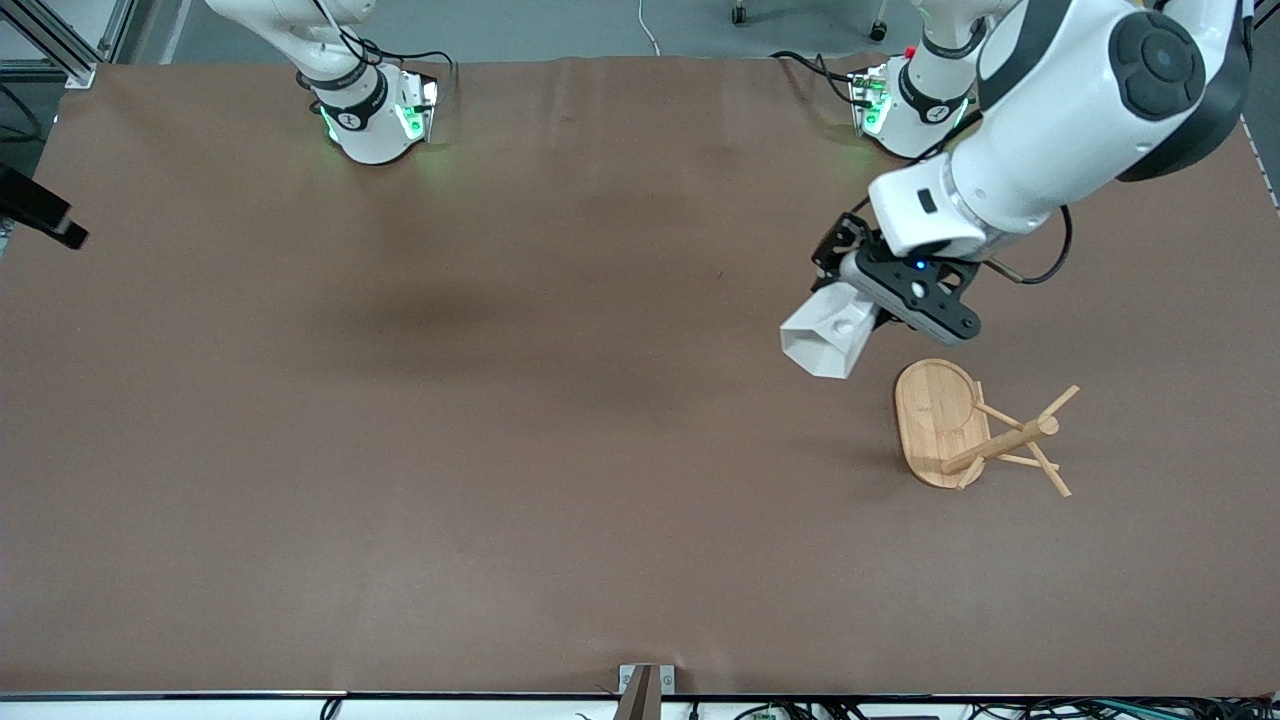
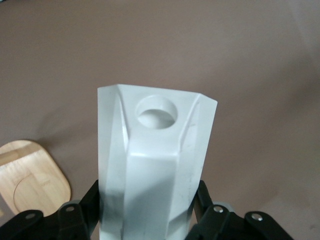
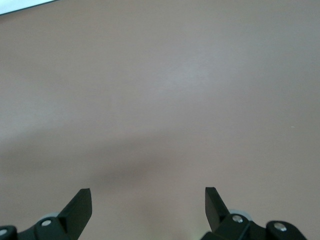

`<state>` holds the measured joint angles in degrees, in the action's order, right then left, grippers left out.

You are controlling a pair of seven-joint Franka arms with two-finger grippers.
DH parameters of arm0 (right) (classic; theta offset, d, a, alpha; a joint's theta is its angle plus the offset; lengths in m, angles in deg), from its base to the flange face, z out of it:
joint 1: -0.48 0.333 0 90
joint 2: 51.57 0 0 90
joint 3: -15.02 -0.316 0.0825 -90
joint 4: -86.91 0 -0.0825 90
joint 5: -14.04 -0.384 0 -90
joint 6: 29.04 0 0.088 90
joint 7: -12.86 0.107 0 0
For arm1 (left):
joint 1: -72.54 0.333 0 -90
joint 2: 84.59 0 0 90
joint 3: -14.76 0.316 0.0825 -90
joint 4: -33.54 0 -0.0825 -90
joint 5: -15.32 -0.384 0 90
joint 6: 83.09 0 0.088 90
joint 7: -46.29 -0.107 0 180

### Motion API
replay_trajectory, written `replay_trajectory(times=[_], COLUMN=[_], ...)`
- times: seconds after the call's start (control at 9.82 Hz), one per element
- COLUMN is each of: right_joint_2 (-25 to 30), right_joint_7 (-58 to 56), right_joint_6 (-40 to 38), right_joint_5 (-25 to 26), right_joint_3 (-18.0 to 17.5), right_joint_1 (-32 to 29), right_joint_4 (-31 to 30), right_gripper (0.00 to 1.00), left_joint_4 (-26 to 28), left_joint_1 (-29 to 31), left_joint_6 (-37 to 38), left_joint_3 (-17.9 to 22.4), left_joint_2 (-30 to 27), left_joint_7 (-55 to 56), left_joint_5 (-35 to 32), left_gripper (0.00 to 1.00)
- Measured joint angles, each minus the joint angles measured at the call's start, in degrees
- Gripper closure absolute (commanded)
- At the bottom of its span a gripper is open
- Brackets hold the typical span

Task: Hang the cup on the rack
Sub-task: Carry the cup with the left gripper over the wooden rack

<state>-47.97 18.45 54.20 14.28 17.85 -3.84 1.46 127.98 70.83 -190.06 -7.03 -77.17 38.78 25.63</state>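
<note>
My left gripper [image 1: 862,308] is shut on the white faceted cup [image 1: 823,342] and holds it tilted in the air over bare table, beside the rack and toward the right arm's end from it. In the left wrist view the cup [image 2: 155,165] fills the middle between the black fingers [image 2: 89,200]. Its side wall with the round hole [image 2: 156,111] faces the camera. The wooden rack [image 1: 1000,440] stands on its oval bamboo base [image 1: 930,405], with thin pegs angled off the post. The base's edge [image 2: 30,180] shows in the left wrist view. My right gripper [image 3: 148,200] is open and empty over bare table.
The brown table [image 1: 450,400] is bare around the rack. My black right gripper juts in at the right arm's end. A small bracket [image 1: 640,688] sits at the table edge nearest the front camera. The right arm is moving.
</note>
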Motion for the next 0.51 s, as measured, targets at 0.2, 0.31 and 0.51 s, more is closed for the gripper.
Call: replay_trajectory(times=[0.2,0.31,0.51], right_joint_2=[-2.0,-2.9,-3.8], right_joint_7=[-1.4,-1.4,-1.7], right_joint_6=[-2.5,-2.8,-3.0], right_joint_5=[0.8,0.8,0.8], right_joint_3=[-0.1,-0.1,-0.2], right_joint_1=[-0.2,-0.3,-0.6], right_joint_4=[3.6,4.2,4.2], right_gripper=[0.00,0.00,0.00], left_joint_4=[4.4,7.4,15.3], left_joint_1=[0.2,0.9,4.1], left_joint_6=[-2.1,-4.5,-10.5], left_joint_3=[1.7,2.1,2.2], left_joint_2=[-0.7,-1.4,-4.0], left_joint_7=[1.3,1.4,0.1], left_joint_5=[-1.2,-1.2,-1.2], left_gripper=[1.00,1.00,1.00])
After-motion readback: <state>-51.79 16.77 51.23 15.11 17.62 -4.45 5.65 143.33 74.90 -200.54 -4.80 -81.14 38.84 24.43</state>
